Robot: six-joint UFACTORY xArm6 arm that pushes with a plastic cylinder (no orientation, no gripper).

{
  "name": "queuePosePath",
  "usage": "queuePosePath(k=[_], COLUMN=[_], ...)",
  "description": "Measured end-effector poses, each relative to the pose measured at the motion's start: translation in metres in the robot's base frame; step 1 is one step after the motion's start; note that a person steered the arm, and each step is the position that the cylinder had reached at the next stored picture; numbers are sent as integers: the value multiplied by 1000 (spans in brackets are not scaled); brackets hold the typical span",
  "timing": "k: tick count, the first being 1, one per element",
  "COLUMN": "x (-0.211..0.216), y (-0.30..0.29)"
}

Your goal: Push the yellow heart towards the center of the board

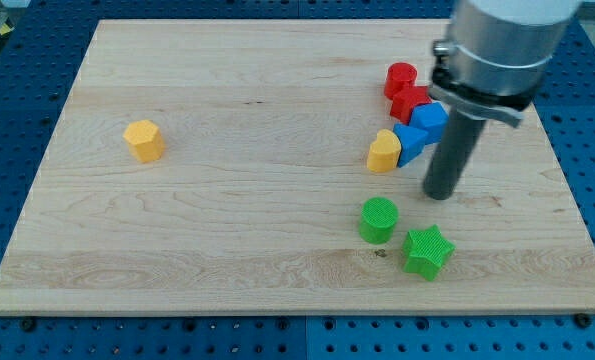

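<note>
The yellow heart (384, 152) lies right of the board's middle, touching a blue block (409, 142) on its right. My tip (440, 195) rests on the board below and to the right of the heart, a short gap away and apart from it. A second blue block (431, 119) sits above the tip, partly behind the rod. A red cylinder (401, 78) and a red block (410, 102) stand just above the blue ones.
A yellow hexagonal block (144, 139) sits alone at the view's left. A green cylinder (379, 219) and a green star (427, 251) lie below the tip. The wooden board (227, 220) rests on a blue perforated table.
</note>
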State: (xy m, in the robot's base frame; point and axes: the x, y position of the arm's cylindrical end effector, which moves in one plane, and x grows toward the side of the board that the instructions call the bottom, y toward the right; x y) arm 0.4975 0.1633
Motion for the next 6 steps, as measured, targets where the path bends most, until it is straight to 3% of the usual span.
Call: queuePosePath(k=[1,4,5,6], x=[-21,-84,-94,-94], y=[7,-167,-193,-172])
